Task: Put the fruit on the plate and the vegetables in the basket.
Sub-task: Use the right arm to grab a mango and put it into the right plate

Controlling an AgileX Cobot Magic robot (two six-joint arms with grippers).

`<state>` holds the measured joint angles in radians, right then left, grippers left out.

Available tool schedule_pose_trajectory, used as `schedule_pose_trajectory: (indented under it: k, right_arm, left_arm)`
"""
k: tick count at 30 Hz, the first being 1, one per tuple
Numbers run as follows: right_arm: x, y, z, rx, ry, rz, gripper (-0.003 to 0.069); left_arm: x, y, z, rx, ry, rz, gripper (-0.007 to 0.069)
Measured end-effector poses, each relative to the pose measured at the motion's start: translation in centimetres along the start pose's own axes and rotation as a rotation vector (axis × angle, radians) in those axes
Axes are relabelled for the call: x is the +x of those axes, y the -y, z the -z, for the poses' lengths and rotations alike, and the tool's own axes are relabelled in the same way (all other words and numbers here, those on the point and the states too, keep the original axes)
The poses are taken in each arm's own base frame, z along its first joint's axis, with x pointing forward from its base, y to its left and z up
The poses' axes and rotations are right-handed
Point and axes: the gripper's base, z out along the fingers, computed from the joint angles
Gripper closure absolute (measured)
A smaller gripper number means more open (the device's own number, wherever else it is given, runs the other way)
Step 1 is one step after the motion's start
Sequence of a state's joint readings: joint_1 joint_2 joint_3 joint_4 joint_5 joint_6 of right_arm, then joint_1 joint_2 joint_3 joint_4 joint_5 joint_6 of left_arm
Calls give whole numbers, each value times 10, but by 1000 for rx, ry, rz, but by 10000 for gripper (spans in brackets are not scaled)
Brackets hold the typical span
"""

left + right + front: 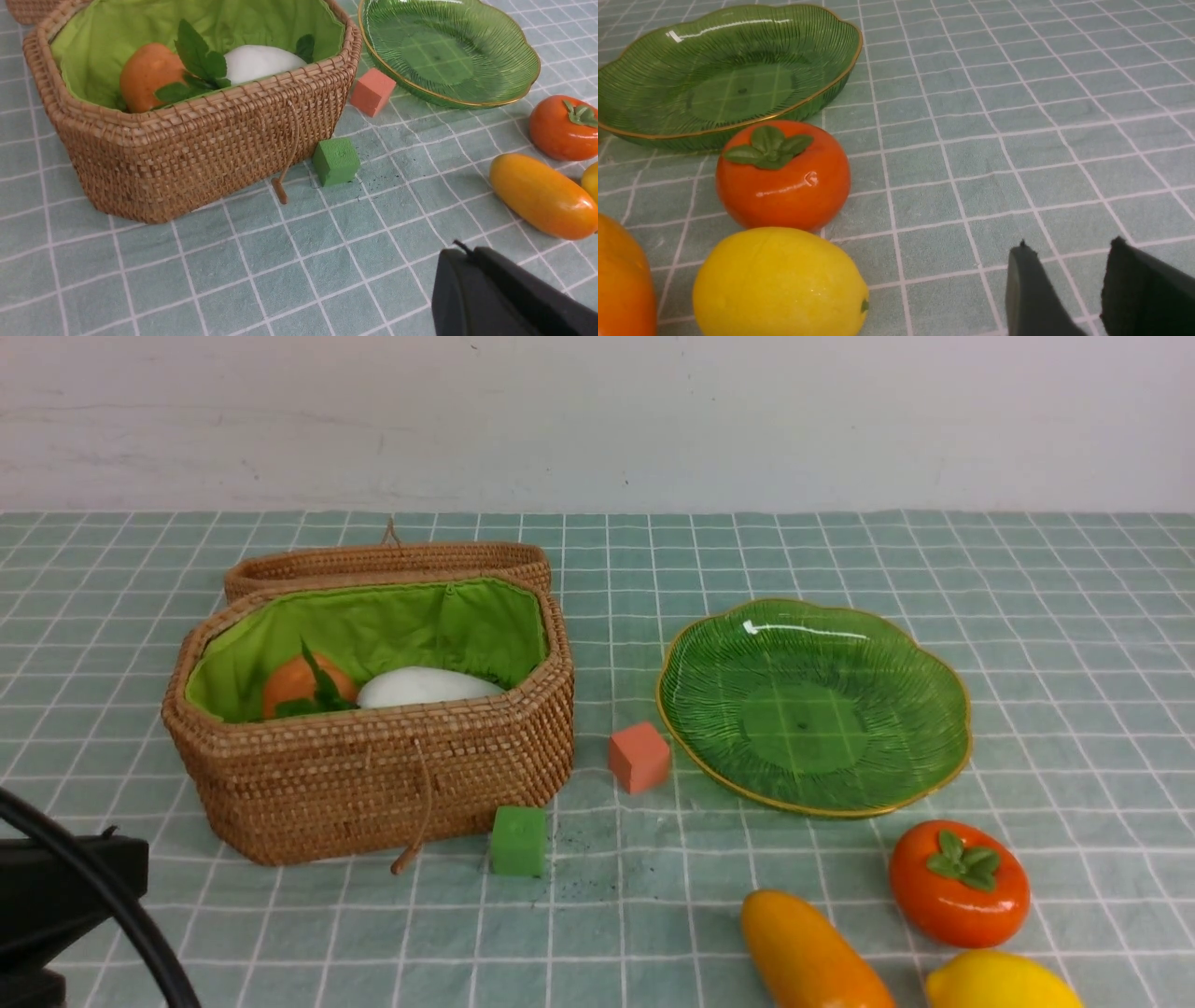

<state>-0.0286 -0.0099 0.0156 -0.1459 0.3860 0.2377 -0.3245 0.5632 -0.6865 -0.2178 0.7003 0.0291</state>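
The wicker basket stands open at the left, its lid folded back. In it lie the brownish-orange potato and the white radish with its green leaves. The red chili is out of view. The green glass plate is empty. The persimmon, mango and lemon lie on the cloth in front of the plate. My left gripper is shut and empty above the cloth, at the front left. My right gripper is open and empty, to the right of the lemon and persimmon.
A salmon-orange cube sits between basket and plate. A green cube sits at the basket's front right corner, beside its hanging clasp cord. My left arm's black body fills the front left corner. A checked green cloth covers the table.
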Motion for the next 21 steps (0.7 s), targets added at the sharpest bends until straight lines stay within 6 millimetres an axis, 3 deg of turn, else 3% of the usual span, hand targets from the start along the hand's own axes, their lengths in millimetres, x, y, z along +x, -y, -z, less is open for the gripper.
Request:
schedule_pose_trajectory:
  k: [5, 11, 16, 21]
  right_arm:
    - [0, 0, 0, 0, 0, 0, 419]
    - [0, 0, 0, 0, 0, 0, 419]
    - [0, 0, 0, 0, 0, 0, 419]
    - [0, 0, 0, 0, 0, 0, 419]
  left_arm:
    - [-2, -5, 0, -42, 104, -31, 638]
    - [23, -20, 16, -172, 262, 48, 638]
    - [71, -29, 25, -292, 376, 64, 637]
    - [118, -40, 5, -351, 329, 91, 634]
